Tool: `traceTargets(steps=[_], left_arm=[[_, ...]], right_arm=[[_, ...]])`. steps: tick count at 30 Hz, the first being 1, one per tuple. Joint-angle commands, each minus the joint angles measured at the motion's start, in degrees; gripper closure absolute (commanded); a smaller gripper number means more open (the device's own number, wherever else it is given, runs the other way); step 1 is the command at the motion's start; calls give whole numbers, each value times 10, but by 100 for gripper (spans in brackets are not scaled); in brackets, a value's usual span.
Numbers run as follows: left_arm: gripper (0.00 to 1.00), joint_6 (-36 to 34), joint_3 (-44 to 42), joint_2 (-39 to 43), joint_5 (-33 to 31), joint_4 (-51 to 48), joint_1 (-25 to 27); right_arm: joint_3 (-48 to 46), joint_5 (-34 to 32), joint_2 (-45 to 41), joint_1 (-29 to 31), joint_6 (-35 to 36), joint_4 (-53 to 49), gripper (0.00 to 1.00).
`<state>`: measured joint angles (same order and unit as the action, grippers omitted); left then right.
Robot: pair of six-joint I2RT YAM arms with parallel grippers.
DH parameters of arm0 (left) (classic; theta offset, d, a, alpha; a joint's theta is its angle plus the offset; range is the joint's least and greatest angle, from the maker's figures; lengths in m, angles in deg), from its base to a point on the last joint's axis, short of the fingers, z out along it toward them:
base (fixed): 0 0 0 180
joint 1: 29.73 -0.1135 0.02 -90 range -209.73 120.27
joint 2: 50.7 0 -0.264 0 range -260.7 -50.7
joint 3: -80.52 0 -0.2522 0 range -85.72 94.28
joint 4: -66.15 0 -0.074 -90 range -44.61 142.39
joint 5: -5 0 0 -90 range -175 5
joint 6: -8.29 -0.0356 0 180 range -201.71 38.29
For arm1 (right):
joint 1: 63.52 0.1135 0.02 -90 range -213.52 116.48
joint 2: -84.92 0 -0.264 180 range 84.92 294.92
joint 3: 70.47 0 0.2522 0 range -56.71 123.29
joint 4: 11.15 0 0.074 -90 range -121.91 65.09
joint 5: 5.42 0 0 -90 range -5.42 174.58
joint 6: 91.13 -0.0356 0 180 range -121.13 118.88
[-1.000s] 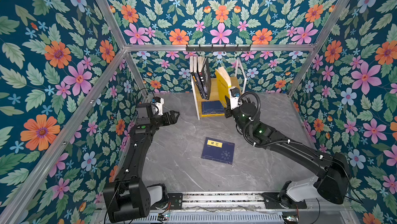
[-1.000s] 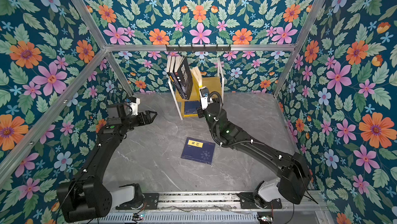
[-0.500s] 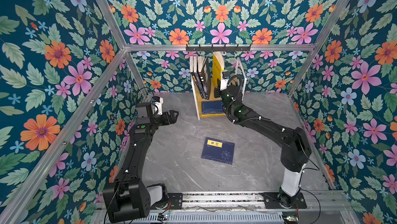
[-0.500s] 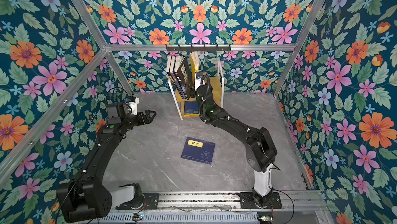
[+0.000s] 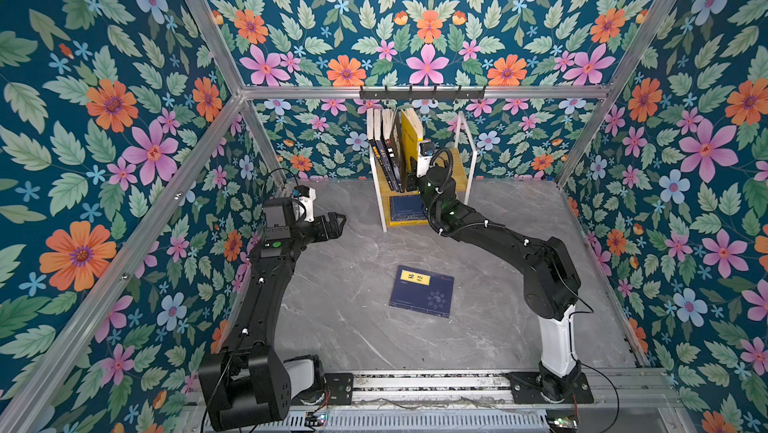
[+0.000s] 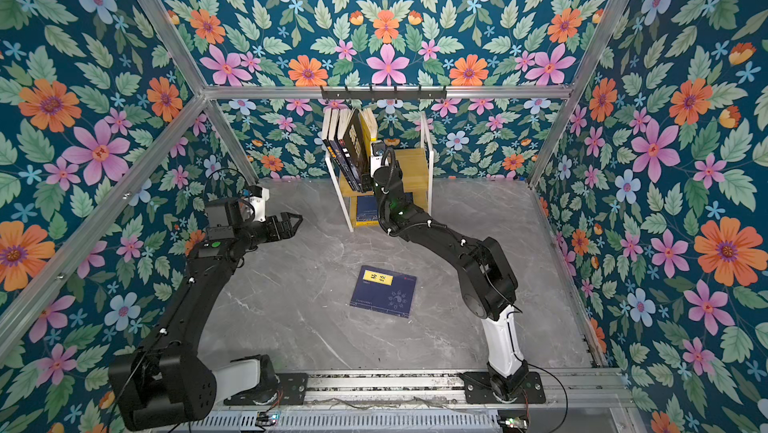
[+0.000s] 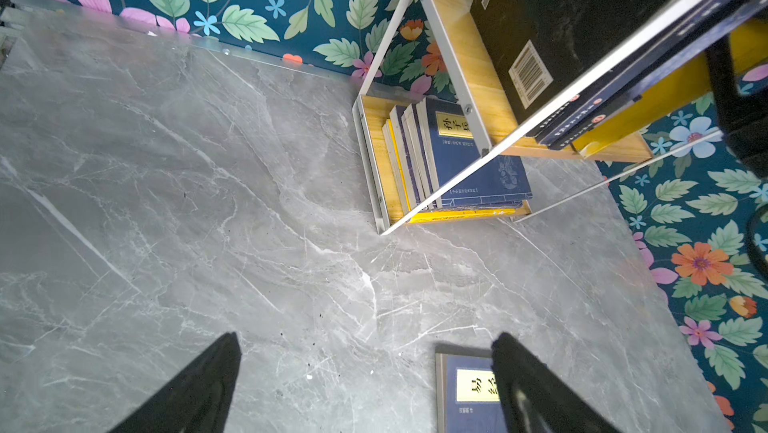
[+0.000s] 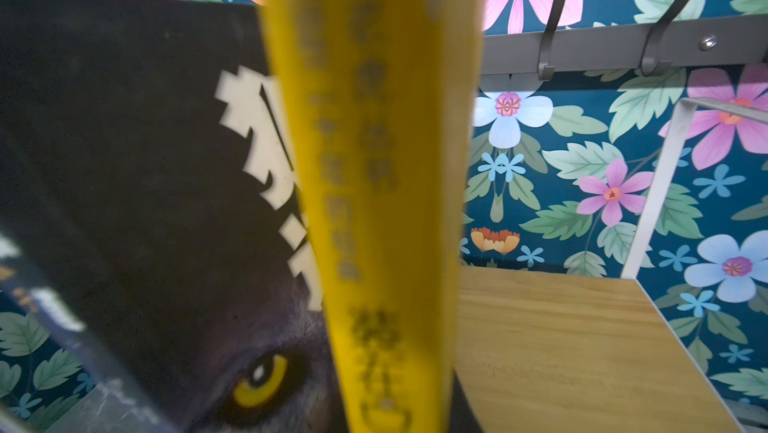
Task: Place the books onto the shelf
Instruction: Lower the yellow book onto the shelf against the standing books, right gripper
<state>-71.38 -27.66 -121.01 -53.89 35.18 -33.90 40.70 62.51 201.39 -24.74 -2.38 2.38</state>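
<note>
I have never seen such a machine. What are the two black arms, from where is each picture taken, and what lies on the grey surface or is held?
These are two robot arms, each ending in a two-fingered clamp called a gripper. Two pictures come from a camera head high above; the other two from small cameras on the arms' wrists. On the grey table lies one navy book, flat, with a yellow label. At the back stands the shelf, with dark books upright on its upper board and a stack of books on the lower one. The right gripper is shut on a yellow book, holding it upright beside the dark ones; its wrist view shows that spine very close. The left gripper is open and holds nothing.
</note>
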Motion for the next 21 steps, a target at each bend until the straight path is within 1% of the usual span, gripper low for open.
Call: traceTargets(steps=[1, 4, 6, 11, 15, 17, 19, 21], left_arm=[[1, 12, 9, -2, 16, 9, -1], [0, 12, 9, -2, 8, 12, 0], [0, 13, 10, 0, 9, 8, 0], [0, 12, 6, 5, 15, 8, 0], [0, 14, 9, 3, 19, 6, 0], [0, 14, 7, 2, 15, 9, 0], [0, 17, 7, 0, 15, 12, 0], [0, 19, 10, 1, 20, 8, 0]], right_arm=[[7, 46, 8, 1, -10, -13, 89], [-4, 75, 7, 1, 5, -4, 77], [-10, 87, 6, 0, 12, 1, 72], [-42, 146, -15, 0, 44, 7, 63], [-93, 193, -64, -4, 60, 12, 56], [-123, 236, -94, -9, 69, 15, 51], [-148, 312, -127, -22, 71, -6, 40], [-165, 374, -150, -41, 61, -33, 35]])
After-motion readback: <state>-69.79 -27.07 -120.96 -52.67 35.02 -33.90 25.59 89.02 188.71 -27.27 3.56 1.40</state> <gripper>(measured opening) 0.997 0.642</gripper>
